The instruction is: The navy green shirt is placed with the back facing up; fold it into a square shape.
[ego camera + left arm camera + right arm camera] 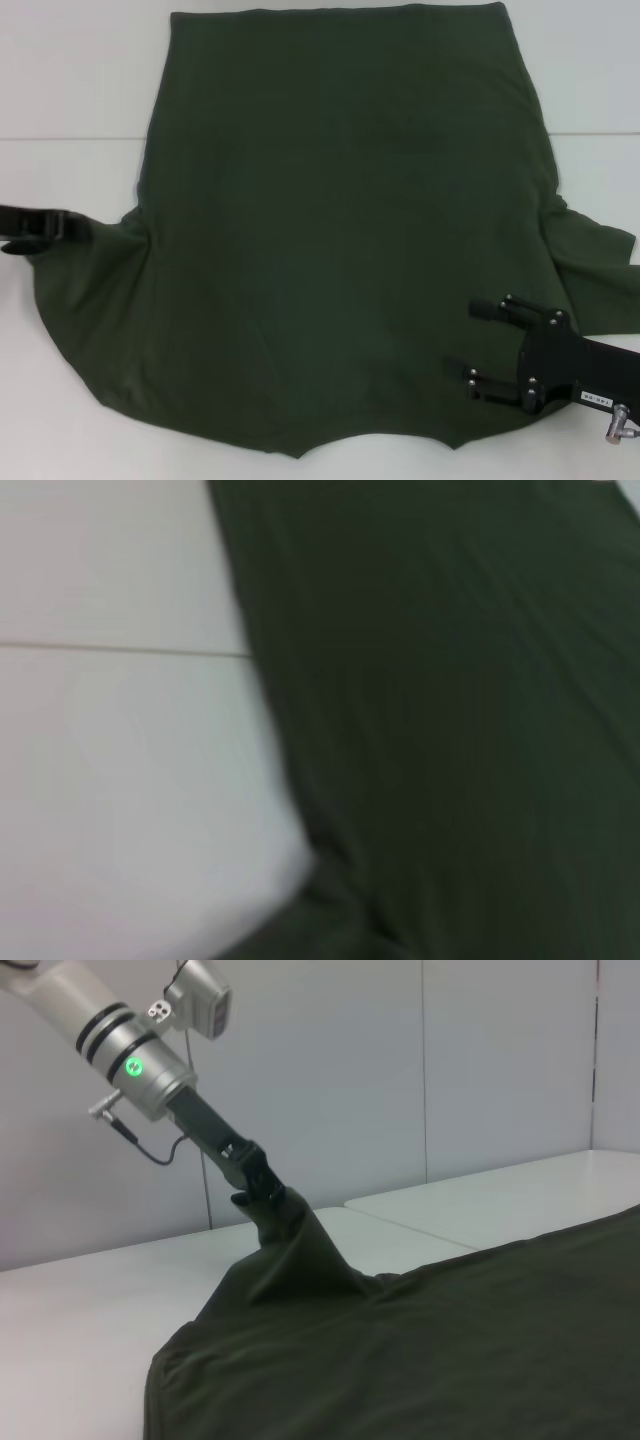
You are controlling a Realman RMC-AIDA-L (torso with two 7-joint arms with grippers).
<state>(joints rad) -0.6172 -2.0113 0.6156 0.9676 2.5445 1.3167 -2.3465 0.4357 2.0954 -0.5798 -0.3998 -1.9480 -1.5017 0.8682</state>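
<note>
While left gripper [262, 1192] pinches navy green shirt [340, 250] sleeve, right gripper [482, 345] spread open above hem

Left claw [62, 226] seemingly pinched closed; right claw [478, 344] spread.

White table [70, 90] with thin seam; plain pale panelled wall [400, 1080] behind

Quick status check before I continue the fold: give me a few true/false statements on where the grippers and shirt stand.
1. The left gripper has pinched the shirt and lifted its sleeve off the table. True.
2. The right gripper is clamped shut. False: its fingers are spread open above the shirt.
3. White lettering shows on the shirt. False: the upper side is plain.
4. The shirt is already folded square. False: it lies spread out.
</note>
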